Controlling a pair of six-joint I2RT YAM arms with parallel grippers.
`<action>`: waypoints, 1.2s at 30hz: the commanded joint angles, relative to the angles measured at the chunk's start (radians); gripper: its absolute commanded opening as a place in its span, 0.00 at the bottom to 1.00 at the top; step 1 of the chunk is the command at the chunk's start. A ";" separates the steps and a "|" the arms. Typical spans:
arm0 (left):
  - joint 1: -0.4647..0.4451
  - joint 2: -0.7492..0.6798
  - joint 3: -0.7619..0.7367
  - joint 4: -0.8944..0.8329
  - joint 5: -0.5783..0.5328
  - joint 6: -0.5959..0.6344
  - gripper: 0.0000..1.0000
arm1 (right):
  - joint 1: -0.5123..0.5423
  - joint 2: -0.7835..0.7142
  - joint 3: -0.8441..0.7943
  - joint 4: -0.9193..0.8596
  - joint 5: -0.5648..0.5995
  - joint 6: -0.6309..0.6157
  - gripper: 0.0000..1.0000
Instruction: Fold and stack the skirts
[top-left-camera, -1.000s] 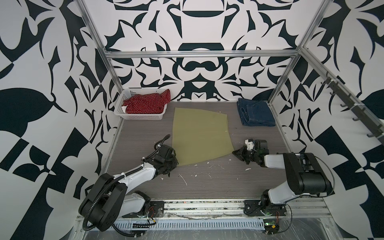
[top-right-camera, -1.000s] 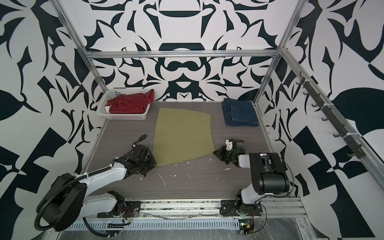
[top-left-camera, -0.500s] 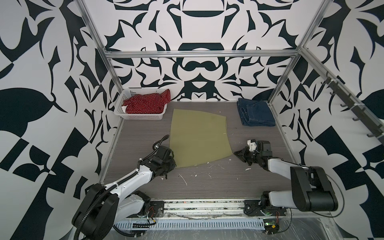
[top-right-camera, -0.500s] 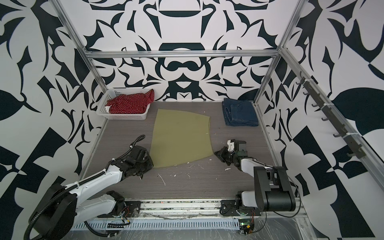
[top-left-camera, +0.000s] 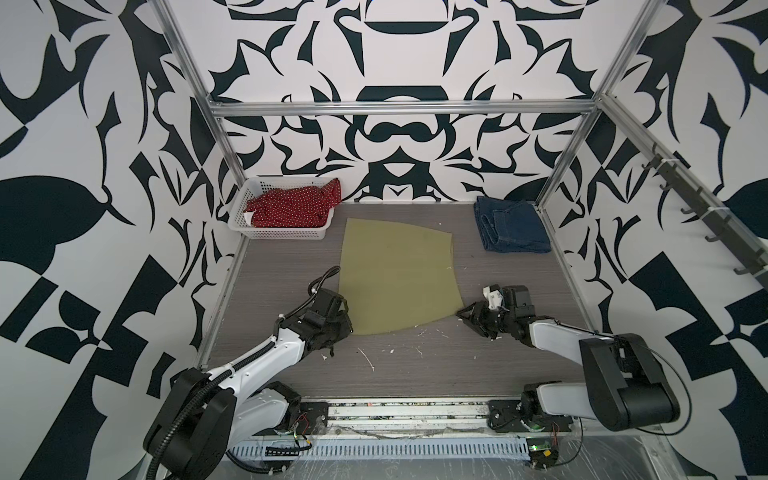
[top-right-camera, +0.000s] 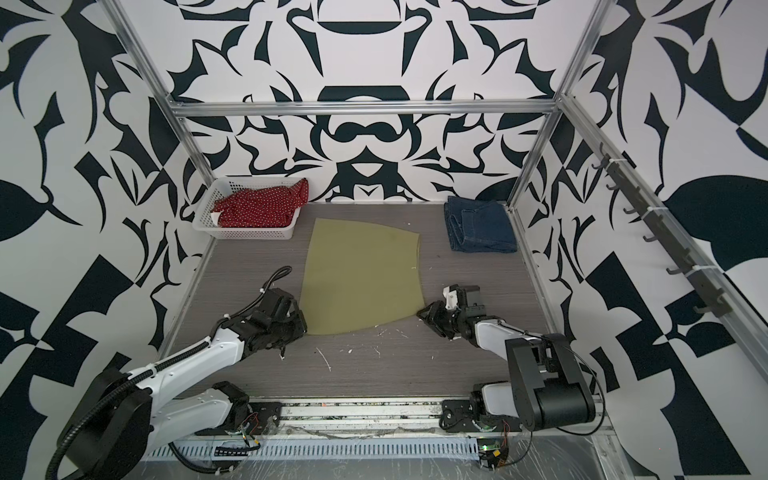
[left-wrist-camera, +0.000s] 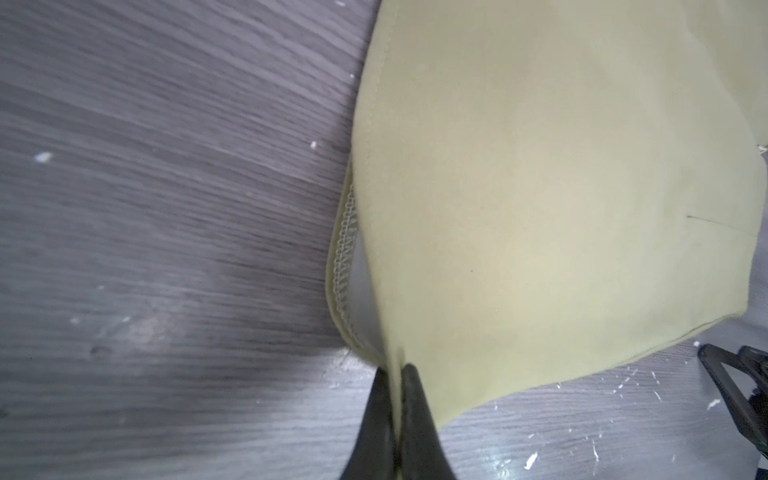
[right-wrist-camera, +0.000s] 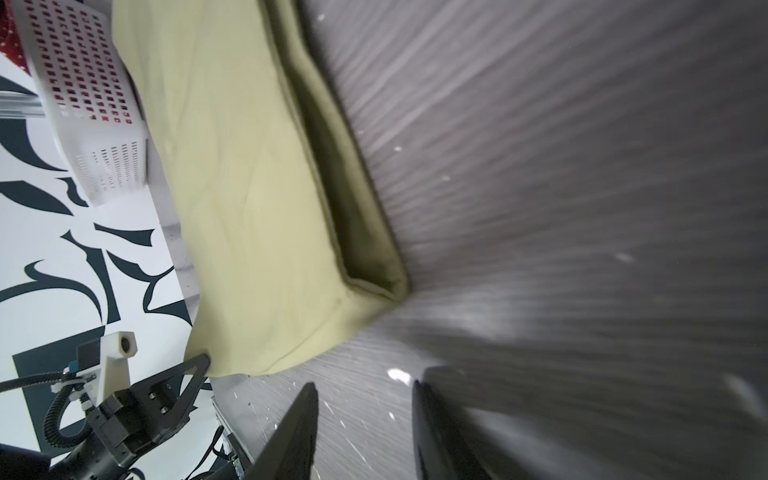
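The green skirt (top-left-camera: 395, 274) lies flat in the middle of the desk (top-left-camera: 415, 365), its near corner pinched tight in the left claw (left-wrist-camera: 395, 369), ready to fold I think, while the right claw (right-wrist-camera: 363, 387) sits by the other corner, apart and empty.

A flat skirt (top-left-camera: 395, 274) lies centrally, a basket (top-left-camera: 282, 233) holding a bunched skirt (top-left-camera: 291, 205) back-left, a folded skirt (top-left-camera: 513, 224) back-right.
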 joint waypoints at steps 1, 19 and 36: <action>0.003 -0.049 -0.028 -0.001 -0.017 -0.009 0.00 | 0.005 0.036 -0.028 0.090 0.101 0.045 0.44; 0.003 -0.115 -0.058 -0.016 -0.050 -0.026 0.00 | 0.003 0.287 -0.065 0.513 0.068 0.247 0.10; 0.001 -0.363 0.022 -0.222 -0.091 0.004 0.00 | 0.001 -0.319 0.000 -0.412 0.167 0.050 0.09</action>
